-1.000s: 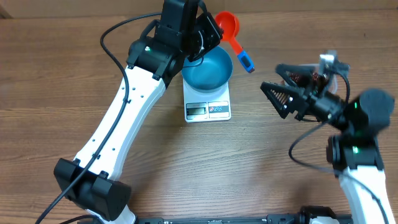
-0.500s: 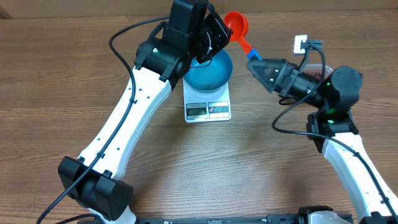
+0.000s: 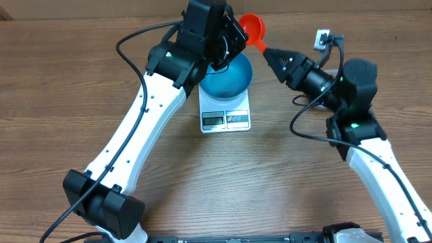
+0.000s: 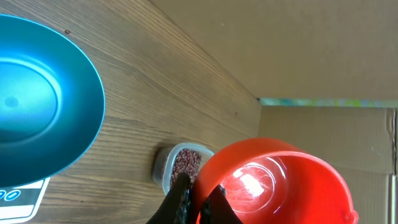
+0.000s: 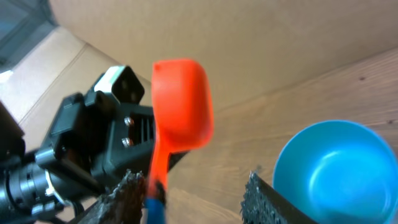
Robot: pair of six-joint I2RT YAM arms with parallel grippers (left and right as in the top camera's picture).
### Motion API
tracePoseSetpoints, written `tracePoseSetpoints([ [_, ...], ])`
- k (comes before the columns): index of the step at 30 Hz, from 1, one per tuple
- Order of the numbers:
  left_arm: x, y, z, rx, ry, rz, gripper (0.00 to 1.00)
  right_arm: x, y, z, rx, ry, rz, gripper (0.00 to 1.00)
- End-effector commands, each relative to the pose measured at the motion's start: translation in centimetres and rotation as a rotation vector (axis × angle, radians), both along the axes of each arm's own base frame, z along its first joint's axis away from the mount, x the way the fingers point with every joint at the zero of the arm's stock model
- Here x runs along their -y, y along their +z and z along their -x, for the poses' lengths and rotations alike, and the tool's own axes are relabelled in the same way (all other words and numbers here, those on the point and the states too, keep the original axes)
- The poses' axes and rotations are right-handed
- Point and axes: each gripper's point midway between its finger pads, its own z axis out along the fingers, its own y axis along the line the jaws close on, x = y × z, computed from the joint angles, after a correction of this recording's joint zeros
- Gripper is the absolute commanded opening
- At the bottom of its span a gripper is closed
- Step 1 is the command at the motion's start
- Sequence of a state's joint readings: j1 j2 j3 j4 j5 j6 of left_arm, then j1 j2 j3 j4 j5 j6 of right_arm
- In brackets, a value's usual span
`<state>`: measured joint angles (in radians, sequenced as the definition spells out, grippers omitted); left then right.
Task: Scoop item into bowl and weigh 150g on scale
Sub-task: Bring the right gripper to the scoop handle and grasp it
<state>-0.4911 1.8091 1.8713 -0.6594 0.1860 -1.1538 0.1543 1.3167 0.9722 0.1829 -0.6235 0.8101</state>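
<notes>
Overhead: L gripper (image 3: 238, 36) pinches scoop (image 3: 254, 27) rim, just past bowl (image 3: 228, 79) edge; R gripper (image 3: 268, 54) spread astride handle (image 5: 157, 163).

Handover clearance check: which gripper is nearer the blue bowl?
Left. The left gripper, pinching the red scoop, hangs over the bowl at its far rim; the right gripper is off to its right, straddling the scoop's handle.

surface: wood-grain table (image 3: 270, 175) | backdrop: brown cardboard wall (image 4: 280, 43)
</notes>
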Motion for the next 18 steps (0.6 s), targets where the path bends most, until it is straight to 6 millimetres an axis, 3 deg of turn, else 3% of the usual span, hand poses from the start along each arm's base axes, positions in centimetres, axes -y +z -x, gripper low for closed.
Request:
tracePoseSetpoints([
  [1, 0.1, -0.5, -0.4, -0.006, 0.025, -0.009, 0.04, -0.1, 4.4, -0.1, 0.105, -0.012, 0.034, 0.52],
  [5, 0.2, -0.5, -0.4, -0.018, 0.031, 0.007, 0.04, -0.8, 4.6, 0.1, 0.098, 0.003, 0.026, 0.51],
  [7, 0.3, -0.5, -0.3, -0.028, 0.033, 0.020, 0.04, -1.3, 4.4, 0.2, 0.093, 0.015, 0.026, 0.45],
  [12, 0.6, -0.4, 0.0, -0.051, 0.028, 0.050, 0.04, -1.4, 2.2, -0.5, 0.016, -0.013, 0.047, 0.43],
  [15, 0.6, -0.4, 0.0, -0.055, 0.033, 0.056, 0.04, -1.4, 2.2, -0.5, 0.015, -0.013, 0.046, 0.42],
  [18, 0.6, -0.2, -0.2, -0.059, 0.046, 0.073, 0.04, -0.4, 0.7, -1.1, -0.062, -0.087, 0.055, 0.41],
])
